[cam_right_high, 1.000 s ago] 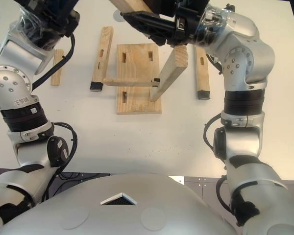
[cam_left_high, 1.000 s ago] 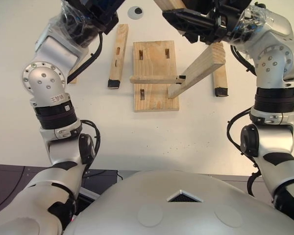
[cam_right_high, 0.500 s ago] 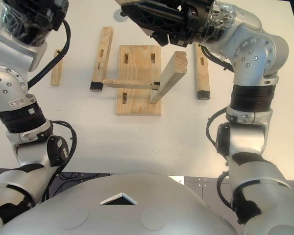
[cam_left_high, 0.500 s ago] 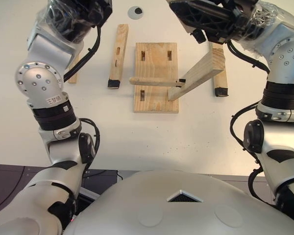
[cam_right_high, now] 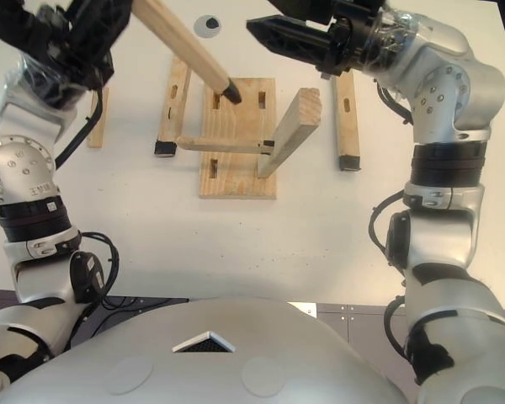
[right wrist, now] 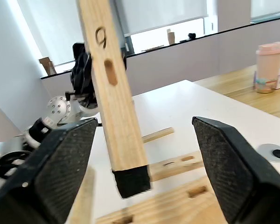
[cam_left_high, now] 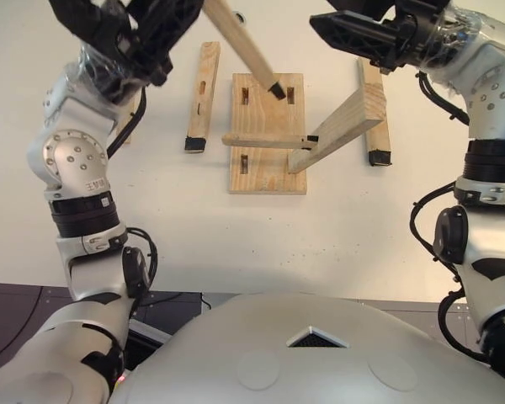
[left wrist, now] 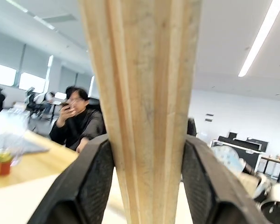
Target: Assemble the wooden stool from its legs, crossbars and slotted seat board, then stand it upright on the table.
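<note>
The slotted seat board (cam_left_high: 268,168) lies flat mid-table. One leg (cam_left_high: 341,126) stands tilted in its near right slot, and a crossbar (cam_left_high: 261,138) runs from that leg leftward over the board. My left gripper (left wrist: 147,186) is shut on another leg (cam_left_high: 244,49), held slanting in the air with its black-capped tip (cam_left_high: 278,89) above the board's far slots. My right gripper (cam_left_high: 332,29) hovers open above the far right of the board, its pads (right wrist: 60,172) wide apart and pointing toward the held leg (right wrist: 113,93).
A loose leg (cam_left_high: 203,94) lies left of the board and another (cam_left_high: 375,126) lies to its right. A short crossbar (cam_right_high: 96,114) rests at the far left. A grey disc (cam_right_high: 207,25) is set into the table behind the board.
The left arm has swung the leg down into view, its tip now over the board. The right gripper has pulled back to the right. The standing leg and crossbar are unmoved.
</note>
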